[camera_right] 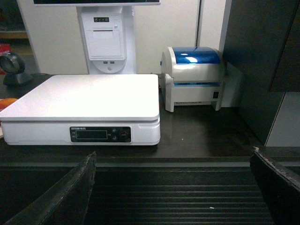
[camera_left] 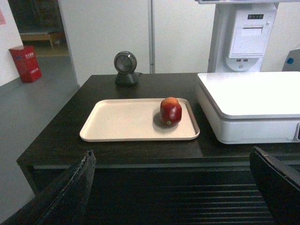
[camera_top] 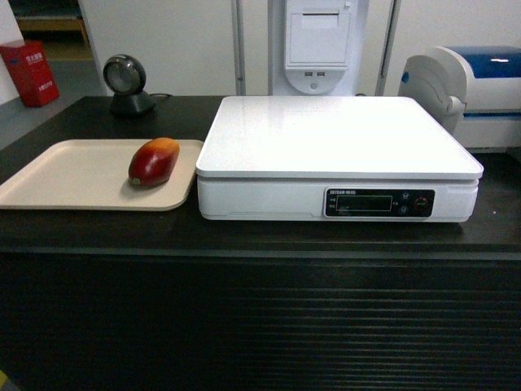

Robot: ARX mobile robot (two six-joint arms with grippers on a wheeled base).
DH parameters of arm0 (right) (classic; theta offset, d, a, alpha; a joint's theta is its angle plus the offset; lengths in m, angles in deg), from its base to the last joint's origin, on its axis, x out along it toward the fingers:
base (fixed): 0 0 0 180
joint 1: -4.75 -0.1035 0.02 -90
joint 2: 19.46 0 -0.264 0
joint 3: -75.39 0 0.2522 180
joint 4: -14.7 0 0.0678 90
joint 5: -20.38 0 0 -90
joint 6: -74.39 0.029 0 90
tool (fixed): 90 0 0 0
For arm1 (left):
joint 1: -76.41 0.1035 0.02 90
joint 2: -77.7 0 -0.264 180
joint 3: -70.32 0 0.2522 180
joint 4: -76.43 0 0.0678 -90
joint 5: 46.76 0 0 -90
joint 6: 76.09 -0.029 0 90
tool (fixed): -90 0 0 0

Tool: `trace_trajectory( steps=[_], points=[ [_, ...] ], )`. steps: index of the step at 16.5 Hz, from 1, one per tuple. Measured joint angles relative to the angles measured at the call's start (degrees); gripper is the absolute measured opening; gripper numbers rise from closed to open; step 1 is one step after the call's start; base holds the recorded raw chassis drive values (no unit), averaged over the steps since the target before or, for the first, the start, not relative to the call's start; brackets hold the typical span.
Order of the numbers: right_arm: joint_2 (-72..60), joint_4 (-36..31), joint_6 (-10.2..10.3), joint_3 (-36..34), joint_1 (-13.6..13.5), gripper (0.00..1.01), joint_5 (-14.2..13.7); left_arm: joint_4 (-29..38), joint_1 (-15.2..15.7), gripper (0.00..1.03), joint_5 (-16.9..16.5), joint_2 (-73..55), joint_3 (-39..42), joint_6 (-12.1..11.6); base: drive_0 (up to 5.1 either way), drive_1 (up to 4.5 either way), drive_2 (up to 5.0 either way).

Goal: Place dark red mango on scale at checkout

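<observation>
Mango (camera_top: 154,161), dark red with an orange-yellow end, lies on its side on a beige tray (camera_top: 65,175) at the left of the dark counter (camera_top: 260,236), near the tray's right edge and just beside the white scale (camera_top: 334,134). In the left wrist view the fruit (camera_left: 170,111) sits end-on toward the camera, resting in the tray's right part (camera_left: 122,122), apart from the scale's side wall (camera_left: 234,126). The scale's flat white platform carries nothing, and its black display strip (camera_top: 379,202) with small buttons faces forward. A round black scanner (camera_top: 126,81) stands on the counter behind the tray, and a white and blue label printer (camera_right: 193,75) stands to the right of the scale (camera_right: 89,101). A white receipt terminal (camera_right: 107,37) rises behind the scale. The counter's ribbed front panel (camera_top: 260,326) fills the lower part of the head view. The left gripper (camera_left: 173,197) hangs in front of the counter with its dark fingers (camera_left: 70,192) spread wide and holding nothing; the right gripper (camera_right: 173,197) is likewise spread, fingers (camera_right: 276,187) far apart, empty, facing the scale's front.
</observation>
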Motion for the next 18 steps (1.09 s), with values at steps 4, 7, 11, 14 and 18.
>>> trace_trajectory(
  steps=[4,7,11,14,18],
  points=[
    [0.0,0.0,0.0,0.0,0.0,0.98,0.0,0.0,0.0,0.98,0.0,0.0,0.0,0.0,0.0,0.00,0.0],
    [0.0,0.0,0.0,0.0,0.0,0.98,-0.1,-8.7,-3.4,0.98,6.7,-4.0,-3.0,2.8,0.0,0.00,0.0],
    [0.0,0.0,0.0,0.0,0.0,0.98,0.0,-0.6,-5.1,0.98,9.2,-17.7,-7.4,3.9,0.0,0.00,0.0],
    [0.0,0.0,0.0,0.0,0.0,0.98,0.0,21.4,1.2,0.98,-2.4,-41.3,-11.5,-0.1,0.0,0.00,0.0],
    [0.0,0.0,0.0,0.0,0.0,0.98,0.0,32.1,0.9,0.98,-11.7,-81.0,-32.5,-6.3,0.0,0.00,0.0]
  ],
)
